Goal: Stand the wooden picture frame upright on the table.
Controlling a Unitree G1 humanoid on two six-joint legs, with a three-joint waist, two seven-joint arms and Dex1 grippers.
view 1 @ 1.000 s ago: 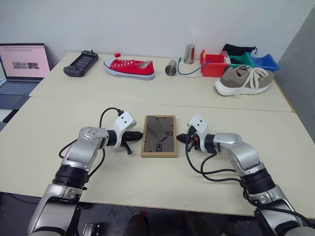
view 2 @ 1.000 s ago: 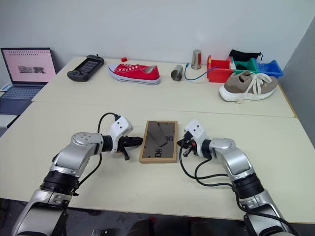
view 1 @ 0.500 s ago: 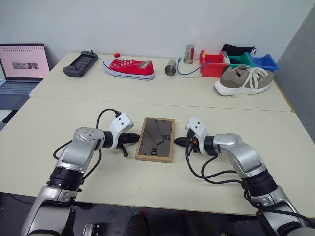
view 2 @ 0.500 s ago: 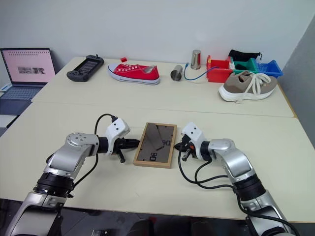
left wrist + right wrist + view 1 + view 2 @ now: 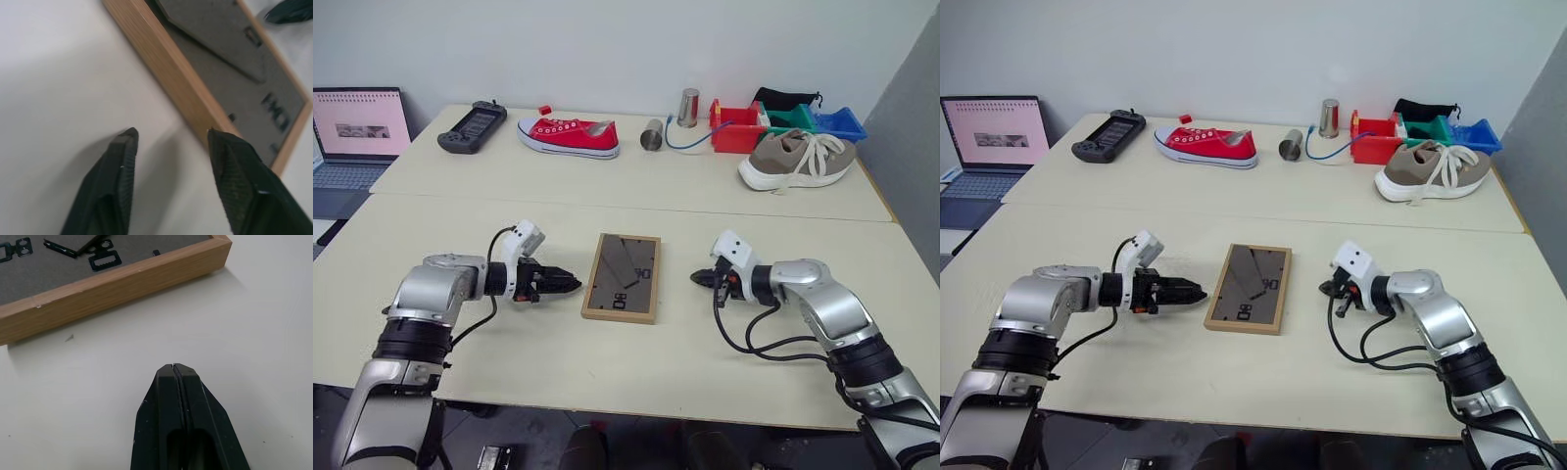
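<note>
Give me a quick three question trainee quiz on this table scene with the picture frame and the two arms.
1. True or false: the frame stands upright on the table.
2. Which tool has its fingers apart: left or right?
3. Which is nearer the frame?
A. red shoe
B. laptop

Key: 1. False, it lies flat, back up. 2. Left; the right is shut. 3. A.

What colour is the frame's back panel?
Dark grey-brown, inside a light wood rim; the wooden picture frame shows it best in the right wrist view.
</note>
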